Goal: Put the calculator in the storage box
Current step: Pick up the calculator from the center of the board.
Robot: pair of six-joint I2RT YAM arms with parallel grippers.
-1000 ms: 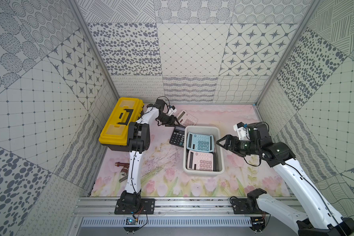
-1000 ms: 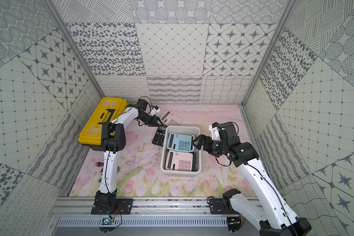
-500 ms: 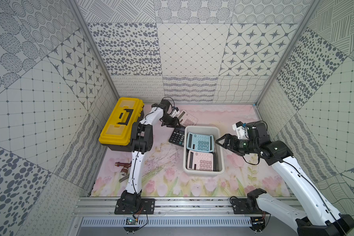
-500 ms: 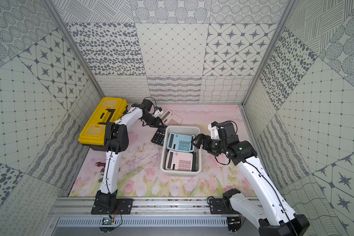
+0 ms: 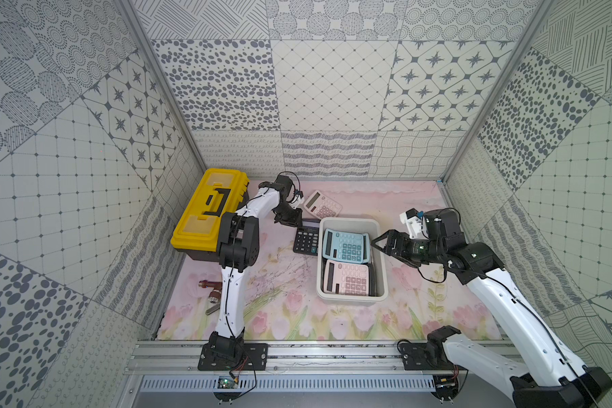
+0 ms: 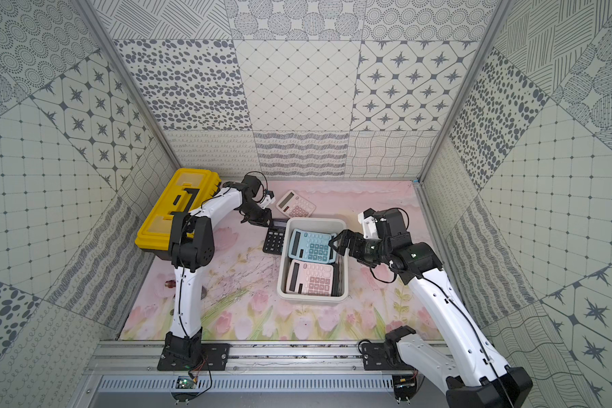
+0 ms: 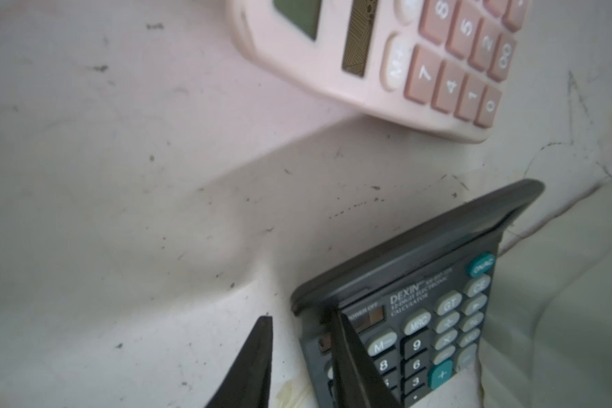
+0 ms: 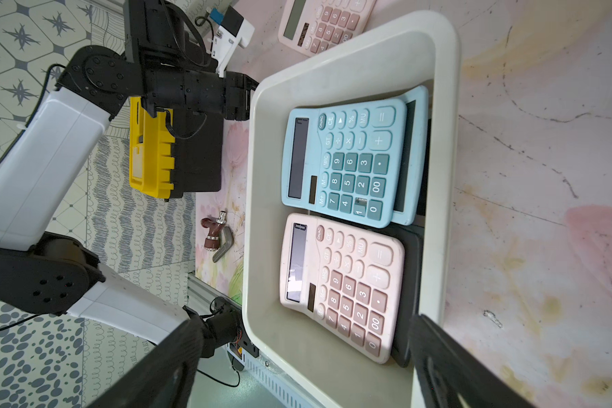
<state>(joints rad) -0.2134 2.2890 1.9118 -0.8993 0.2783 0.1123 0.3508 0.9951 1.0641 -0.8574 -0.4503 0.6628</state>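
Note:
A black calculator (image 5: 306,240) (image 6: 275,240) lies flat on the mat against the left outer wall of the white storage box (image 5: 347,222) (image 8: 449,176). My left gripper (image 5: 293,219) (image 7: 297,314) is low at its far corner. One finger lies over the calculator's (image 7: 421,318) face and the other stands on the mat beside its edge, with a gap still showing. Inside the box, a blue calculator (image 5: 347,245) and a pink one (image 5: 347,284) rest on top of darker ones. My right gripper (image 5: 377,243) (image 8: 304,321) hangs wide open and empty over the box's right rim.
Another pink calculator (image 5: 322,204) (image 7: 421,53) lies on the mat behind the box. A yellow-lidded black toolbox (image 5: 209,212) stands at the back left, close to my left arm. A small brown and metal fitting (image 5: 212,289) lies near the left wall.
My left gripper has come forward and down from beside the far pink calculator to the black calculator's corner, and its jaws have narrowed. The right arm has barely moved.

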